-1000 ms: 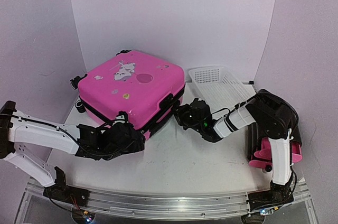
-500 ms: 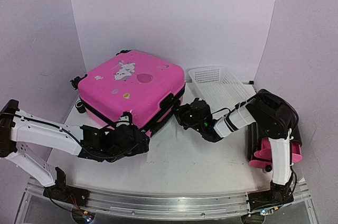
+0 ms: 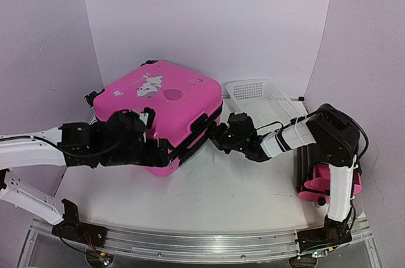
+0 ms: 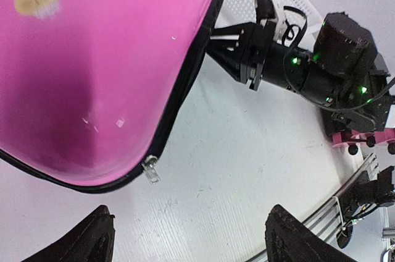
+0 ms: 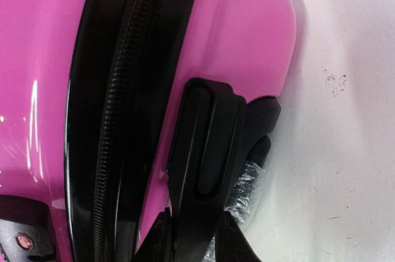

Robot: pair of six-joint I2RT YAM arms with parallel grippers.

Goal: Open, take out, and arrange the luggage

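Observation:
The luggage (image 3: 166, 98), a hot-pink hard-shell suitcase with a black zipper band and stickers on its lid, lies flat at the table's back left. My left gripper (image 3: 159, 153) hovers over its near corner, open, with nothing between the fingers. In the left wrist view the left gripper (image 4: 194, 243) spreads wide above the table, and a small silver zipper pull (image 4: 150, 170) hangs free from the luggage (image 4: 92, 58). My right gripper (image 5: 192, 240) is shut on the black side handle (image 5: 207, 144) of the luggage (image 5: 37, 58).
A white mesh basket (image 3: 261, 98) sits right of the suitcase, behind my right arm. A small black cabinet with pink drawers (image 3: 313, 186) stands at the right edge. White walls close in on the back and both sides.
My left arm has lifted off the suitcase's near corner, its jaws opening wider. The right gripper keeps its hold on the handle.

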